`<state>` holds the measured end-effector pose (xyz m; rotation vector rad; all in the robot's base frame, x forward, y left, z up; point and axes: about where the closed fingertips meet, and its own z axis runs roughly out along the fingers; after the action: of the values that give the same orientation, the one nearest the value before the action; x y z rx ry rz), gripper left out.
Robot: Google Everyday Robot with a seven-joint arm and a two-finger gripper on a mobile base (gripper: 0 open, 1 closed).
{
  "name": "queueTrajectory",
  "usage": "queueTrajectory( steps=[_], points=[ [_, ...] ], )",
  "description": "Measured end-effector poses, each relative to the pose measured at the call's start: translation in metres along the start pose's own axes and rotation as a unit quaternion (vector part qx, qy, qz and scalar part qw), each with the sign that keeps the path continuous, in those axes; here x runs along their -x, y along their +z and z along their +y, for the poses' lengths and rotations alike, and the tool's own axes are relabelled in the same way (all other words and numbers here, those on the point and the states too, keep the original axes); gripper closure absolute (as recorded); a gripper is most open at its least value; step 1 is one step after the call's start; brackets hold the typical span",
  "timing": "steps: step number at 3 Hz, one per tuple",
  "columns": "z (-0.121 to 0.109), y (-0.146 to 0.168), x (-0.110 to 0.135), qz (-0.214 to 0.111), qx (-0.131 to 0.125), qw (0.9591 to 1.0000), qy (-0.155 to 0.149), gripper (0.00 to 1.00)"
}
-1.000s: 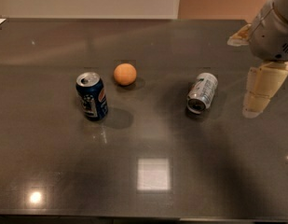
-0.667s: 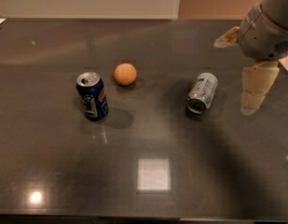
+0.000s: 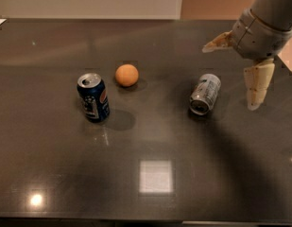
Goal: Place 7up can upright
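The 7up can (image 3: 205,93), silver-white with green markings, lies on its side on the dark table (image 3: 155,141), right of centre, with its top facing the camera. My gripper (image 3: 228,78) hangs just right of and above the can, apart from it. It is open and empty, with one cream finger (image 3: 216,42) pointing left behind the can and the other finger (image 3: 256,86) pointing down to the can's right.
A dark blue Pepsi can (image 3: 93,97) stands upright left of centre. An orange ball (image 3: 126,74) lies behind it, between the two cans. The table's right edge (image 3: 289,65) is close behind the gripper.
My gripper has moved left, closer to the 7up can, with its fingers still spread. The cans and the ball have not moved.
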<state>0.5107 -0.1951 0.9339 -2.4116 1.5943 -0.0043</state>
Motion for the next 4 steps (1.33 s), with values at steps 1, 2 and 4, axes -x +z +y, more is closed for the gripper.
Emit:
queueTrajectory(
  steps=[1,2,4],
  points=[
    [-0.009,0.014,-0.006,-0.009,0.014,0.9981,-0.060,0.00],
    [-0.016,0.031,-0.009,-0.011,0.030,0.9934,-0.110,0.00],
    [-0.019,0.056,-0.002,0.000,0.055,0.9788,-0.197,0.00]
  ],
)
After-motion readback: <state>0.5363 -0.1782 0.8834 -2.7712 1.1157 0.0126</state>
